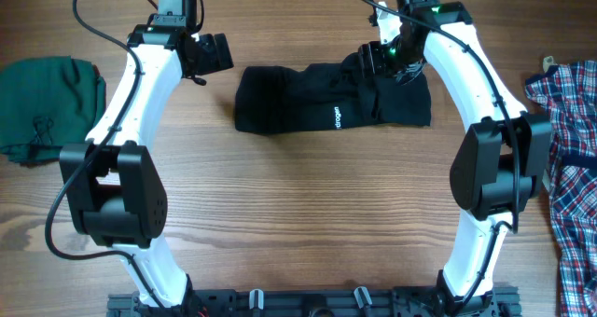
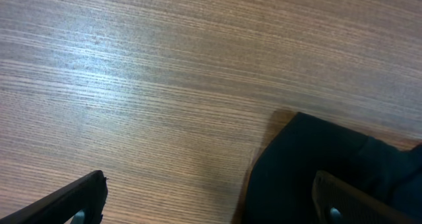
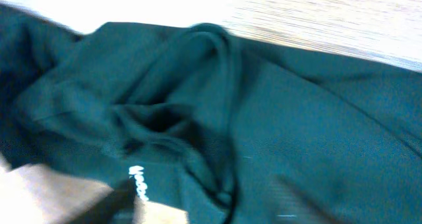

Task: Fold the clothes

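Overhead, the black shirt lies long from side to side, right gripper over its right end with jaws unreadable, left gripper splayed wide just off its left end.

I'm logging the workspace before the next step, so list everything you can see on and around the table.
black shirt: one, black with small white lettering, folded into a strip at the far middle of the table
green garment: one, dark green, folded flat at the left edge
plaid shirt: one, red, white and blue, at the right edge, partly out of view
table: one, brown wood grain, under everything
mounting rail: one, black, along the near edge
left arm: one, white and black, left of the shirt
right arm: one, white and black, right side
left end effector: one, black, open, beside the shirt's left end
right end effector: one, black, over the shirt's right part, opening unclear
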Robot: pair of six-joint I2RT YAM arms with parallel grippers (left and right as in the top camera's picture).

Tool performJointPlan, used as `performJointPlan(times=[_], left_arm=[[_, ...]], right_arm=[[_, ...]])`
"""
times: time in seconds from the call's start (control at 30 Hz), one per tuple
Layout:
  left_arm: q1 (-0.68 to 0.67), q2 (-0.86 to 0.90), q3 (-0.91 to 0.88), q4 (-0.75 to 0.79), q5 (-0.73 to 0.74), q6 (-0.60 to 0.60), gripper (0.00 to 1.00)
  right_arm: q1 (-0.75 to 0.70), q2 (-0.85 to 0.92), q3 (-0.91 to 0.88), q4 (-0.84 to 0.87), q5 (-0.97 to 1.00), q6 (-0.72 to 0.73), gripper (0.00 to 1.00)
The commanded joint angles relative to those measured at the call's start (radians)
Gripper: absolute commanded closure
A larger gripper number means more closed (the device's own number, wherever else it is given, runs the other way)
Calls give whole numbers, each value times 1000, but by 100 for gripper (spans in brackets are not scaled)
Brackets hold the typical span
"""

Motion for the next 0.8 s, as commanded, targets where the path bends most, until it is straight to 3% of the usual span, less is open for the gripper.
performJointPlan(times=[0.0,0.07,0.37,0.5,0.63,0.77], left_arm=[[7,0,4,-14,-10,-17,0],[7,0,4,-20,-10,-17,0],[7,0,4,-20,-10,-17,0],[7,0,4,-16,-10,-17,0],[7,0,4,-16,-10,-16,0],[7,0,4,-16,-10,-17,0]], right_arm=[[-4,18,3,-11,106,94,96],[-4,19,-2,-27,143,162,96],[49,19,-175,68,56,163,96],[83,16,-175,78,-117,156,96],[76,13,-167,92,-275,-25,96],[2,-84,-107,140,-274,-19,96]])
